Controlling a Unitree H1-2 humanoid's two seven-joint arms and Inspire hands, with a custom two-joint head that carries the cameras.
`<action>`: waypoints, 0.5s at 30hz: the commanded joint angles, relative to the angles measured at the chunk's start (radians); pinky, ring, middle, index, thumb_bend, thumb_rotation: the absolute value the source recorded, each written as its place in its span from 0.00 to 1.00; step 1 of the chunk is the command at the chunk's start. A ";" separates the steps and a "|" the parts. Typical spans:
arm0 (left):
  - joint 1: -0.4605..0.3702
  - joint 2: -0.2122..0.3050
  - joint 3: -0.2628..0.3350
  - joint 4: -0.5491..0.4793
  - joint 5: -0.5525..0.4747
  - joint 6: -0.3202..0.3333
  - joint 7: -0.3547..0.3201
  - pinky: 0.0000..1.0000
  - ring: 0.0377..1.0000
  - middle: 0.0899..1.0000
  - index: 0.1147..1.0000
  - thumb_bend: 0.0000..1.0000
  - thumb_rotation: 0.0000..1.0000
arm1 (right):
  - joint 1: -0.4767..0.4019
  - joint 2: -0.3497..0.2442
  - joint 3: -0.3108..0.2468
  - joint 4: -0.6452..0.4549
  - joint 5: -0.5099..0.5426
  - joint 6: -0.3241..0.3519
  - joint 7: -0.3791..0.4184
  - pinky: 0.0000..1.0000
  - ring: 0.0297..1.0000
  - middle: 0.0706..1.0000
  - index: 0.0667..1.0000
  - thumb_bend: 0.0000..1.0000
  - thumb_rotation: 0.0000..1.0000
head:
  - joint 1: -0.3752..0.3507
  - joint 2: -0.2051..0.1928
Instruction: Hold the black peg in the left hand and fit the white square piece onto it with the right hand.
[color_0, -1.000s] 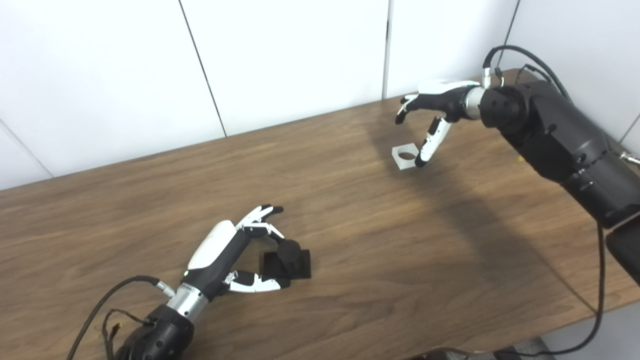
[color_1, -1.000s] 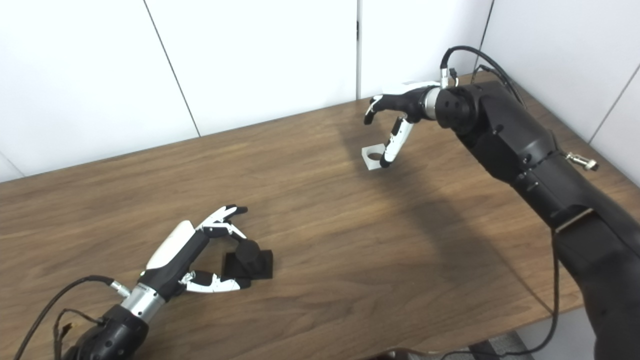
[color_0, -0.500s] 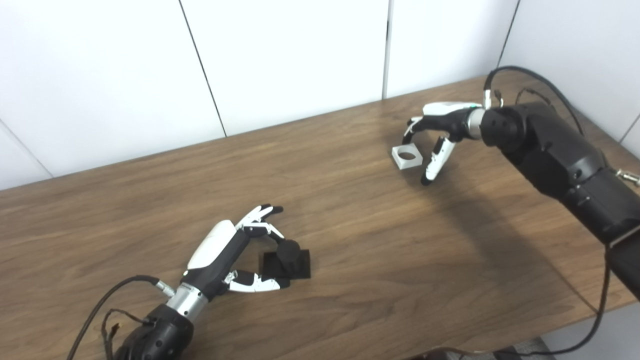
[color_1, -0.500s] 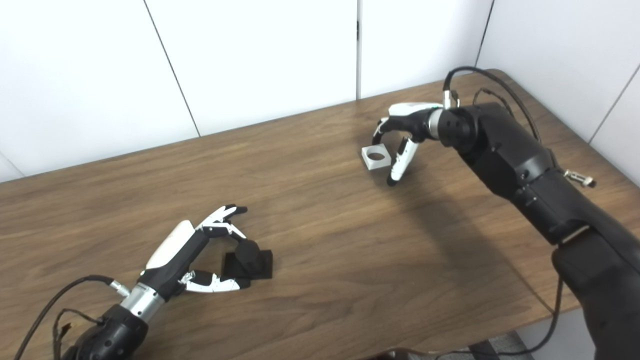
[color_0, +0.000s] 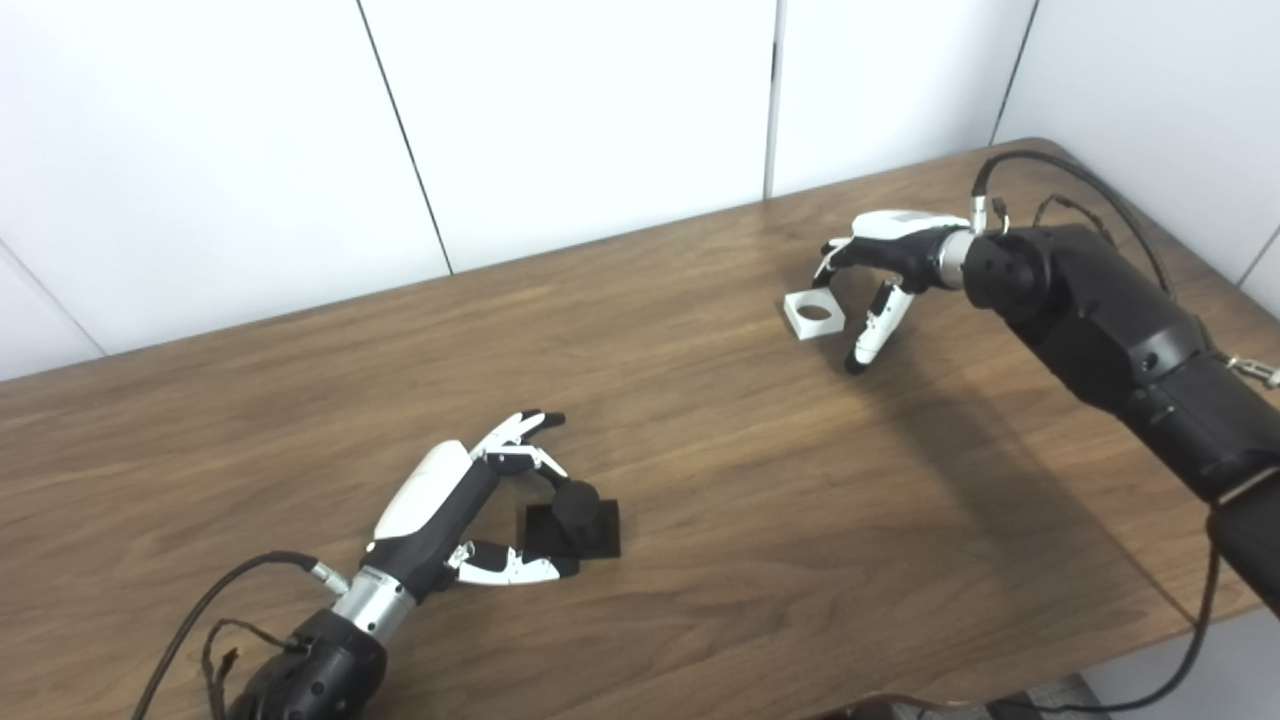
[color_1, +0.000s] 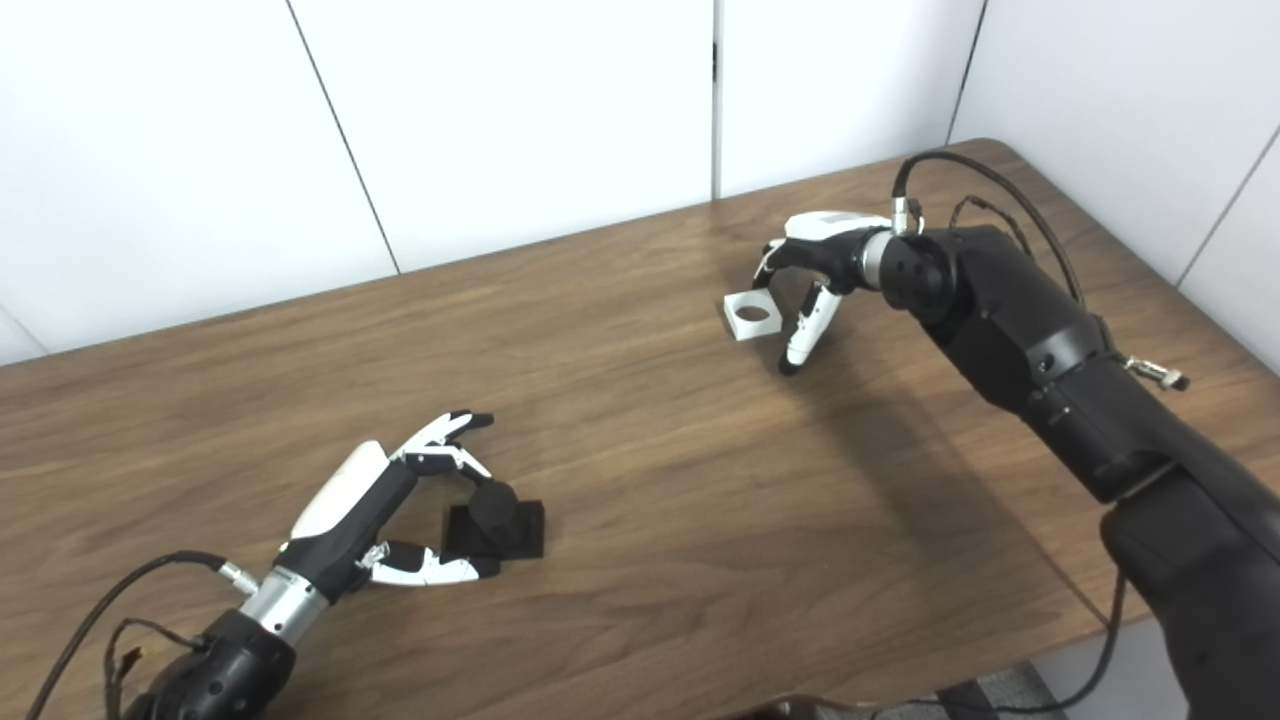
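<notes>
Left eye view: white square piece (color_0: 812, 313) flat on desk (color_0: 700, 480), upper right; right robot hand (color_0: 880, 275) spread just beside it, empty. Left robot hand (color_0: 470, 500) cupped around black peg (color_0: 578, 508), lower centre; closure unclear. Piece looks light, rigid; pinch opposite edges.

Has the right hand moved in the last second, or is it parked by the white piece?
Yes. The right hand has come down toward the table beside the white square piece, which has stayed put.
</notes>
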 joint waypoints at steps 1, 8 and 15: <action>0.018 0.019 -0.005 -0.003 0.012 0.035 -0.042 0.84 0.98 0.93 0.43 0.52 0.08 | -0.010 -0.007 -0.015 0.010 0.002 -0.026 -0.033 1.00 0.98 0.96 0.78 0.84 0.27 | 0.004 0.003; 0.022 0.018 -0.007 -0.012 0.012 0.037 -0.041 0.84 0.98 0.93 0.43 0.52 0.08 | -0.010 0.015 -0.010 0.057 -0.009 -0.045 -0.099 0.99 0.95 0.92 0.74 0.80 0.24 | 0.008 0.007; 0.023 0.019 -0.009 -0.016 0.019 0.043 -0.041 0.84 0.97 0.93 0.43 0.52 0.08 | -0.011 0.035 0.000 0.091 -0.022 -0.053 -0.150 0.96 0.92 0.89 0.69 0.77 0.24 | 0.014 0.014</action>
